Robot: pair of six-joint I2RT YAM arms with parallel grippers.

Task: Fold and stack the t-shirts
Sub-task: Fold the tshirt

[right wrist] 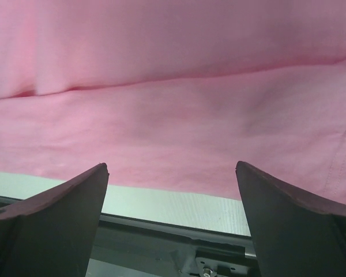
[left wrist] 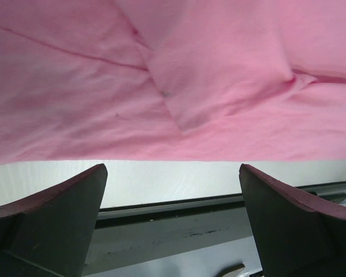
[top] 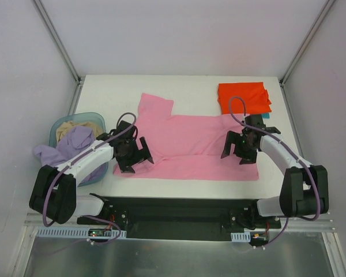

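A bright pink t-shirt [top: 187,144] lies spread flat across the middle of the table, one sleeve pointing to the back left. My left gripper [top: 136,163] hovers open over its near-left hem. Over the near-right part my right gripper [top: 235,156] is open too. In the left wrist view the pink cloth [left wrist: 173,81] fills the upper half, and nothing sits between the open gripper [left wrist: 173,167]. The right wrist view shows the same: pink cloth [right wrist: 173,104] beyond the empty gripper [right wrist: 171,165]. A folded orange-red t-shirt [top: 244,97] rests at the back right on a teal one [top: 266,115]. A lavender t-shirt [top: 69,147] hangs out of the basket.
The round light-blue basket [top: 95,118] stands at the left table edge with a beige cloth [top: 69,128] inside. A strip of white table [left wrist: 173,182] runs between the shirt's hem and the near edge. Metal frame posts rise at both back corners.
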